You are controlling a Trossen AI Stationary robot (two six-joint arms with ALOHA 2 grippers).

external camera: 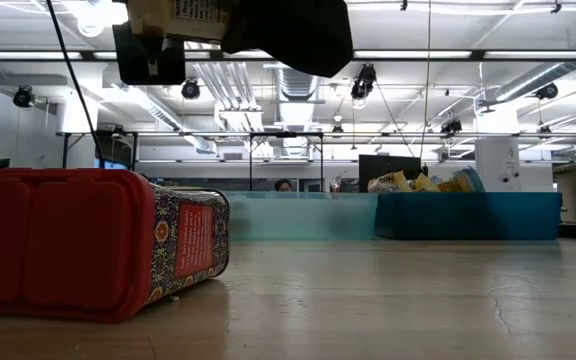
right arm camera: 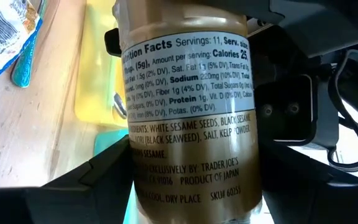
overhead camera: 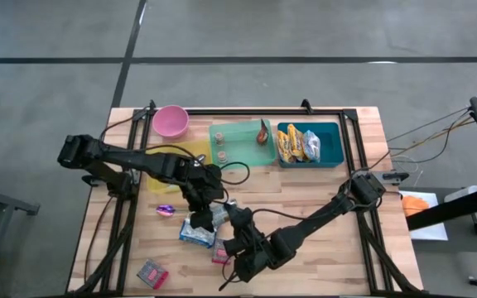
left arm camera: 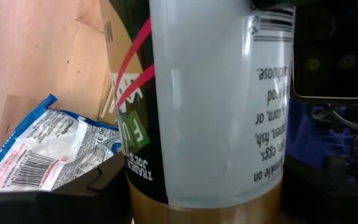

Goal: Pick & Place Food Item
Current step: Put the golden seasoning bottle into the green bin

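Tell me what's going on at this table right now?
Both arms meet over the table's middle around one seasoning jar. The left end effector grips it, and the right end effector has its fingers on either side of it, like a handover. A blue-and-white packet lies below; trays sit at the back.

A labelled seasoning jar [right arm camera: 188, 118] (nutrition facts and sesame ingredients legible) fills the right wrist view between the right gripper [right arm camera: 191, 186]'s dark fingers [right arm camera: 73, 180], with a yellow tray [right arm camera: 98, 62] and a blue-edged packet [right arm camera: 5, 31] on the wooden table [right arm camera: 23, 118] beyond.
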